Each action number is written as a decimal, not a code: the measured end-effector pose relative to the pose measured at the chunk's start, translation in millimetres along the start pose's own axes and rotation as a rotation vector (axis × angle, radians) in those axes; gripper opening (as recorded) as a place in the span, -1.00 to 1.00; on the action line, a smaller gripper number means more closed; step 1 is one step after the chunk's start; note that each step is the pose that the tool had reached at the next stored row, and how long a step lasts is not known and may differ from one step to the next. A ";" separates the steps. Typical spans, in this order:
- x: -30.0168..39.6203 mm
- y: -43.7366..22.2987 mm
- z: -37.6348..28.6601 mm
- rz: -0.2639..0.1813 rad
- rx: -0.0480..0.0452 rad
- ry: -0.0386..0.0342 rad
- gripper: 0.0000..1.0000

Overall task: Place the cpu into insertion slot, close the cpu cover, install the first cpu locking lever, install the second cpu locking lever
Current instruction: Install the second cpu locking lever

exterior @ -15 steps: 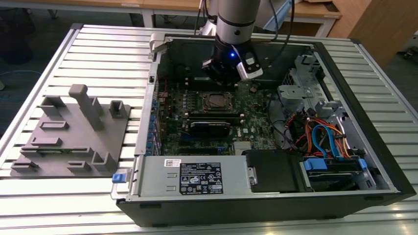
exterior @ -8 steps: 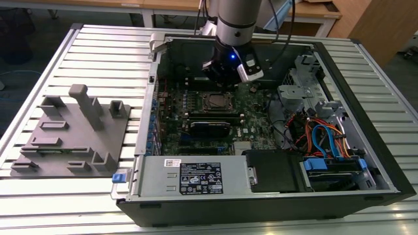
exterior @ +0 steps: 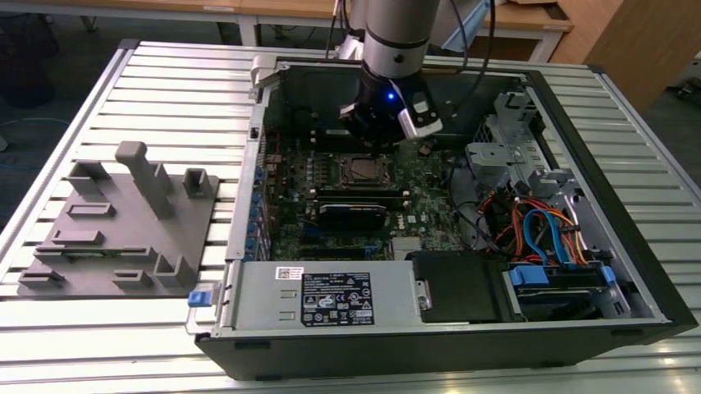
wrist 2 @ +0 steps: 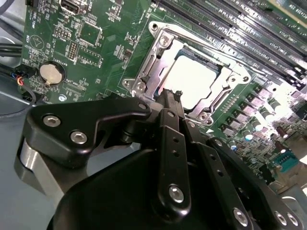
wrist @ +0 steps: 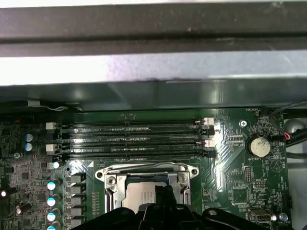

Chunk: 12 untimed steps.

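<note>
Cpu (wrist 2: 194, 79), one dull grey square, sits in the single insertion slot (wrist: 111, 181) on the green board, framed by one silvery cpu cover (wrist 2: 152, 72). Just above, the gripper (wrist 2: 172, 98) has its fingers clenched, grasping nothing.

Little can be read. In the exterior view, the grey power-supply box (exterior: 328, 300) at the near edge of the open computer case (exterior: 646, 271) carries a dark label (exterior: 337, 299) with rows of white print and marks, and beside that a small white sticker (exterior: 288, 273); the print on both is too small to make out. In both wrist views, the green circuit board (wrist: 240, 158) bears fine white lettering near the round coin battery (wrist: 258, 146), too blurred to read.
</note>
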<state>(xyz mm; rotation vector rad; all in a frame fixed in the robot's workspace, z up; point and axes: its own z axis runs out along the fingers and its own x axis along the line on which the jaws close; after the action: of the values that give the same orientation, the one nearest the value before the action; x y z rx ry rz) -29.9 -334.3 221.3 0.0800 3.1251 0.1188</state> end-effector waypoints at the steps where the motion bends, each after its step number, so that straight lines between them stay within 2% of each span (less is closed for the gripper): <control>1: 0.1 -0.3 0.0 0.000 0.0011 -0.0001 -0.80; 8: 0.6 -3.4 -0.7 0.000 0.0017 0.0020 -0.80; 12: 0.5 -3.1 -4.8 0.000 0.0017 0.0051 -0.80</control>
<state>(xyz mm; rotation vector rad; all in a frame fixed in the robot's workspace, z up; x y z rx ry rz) -30.6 -337.7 225.9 0.0801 3.1303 0.1167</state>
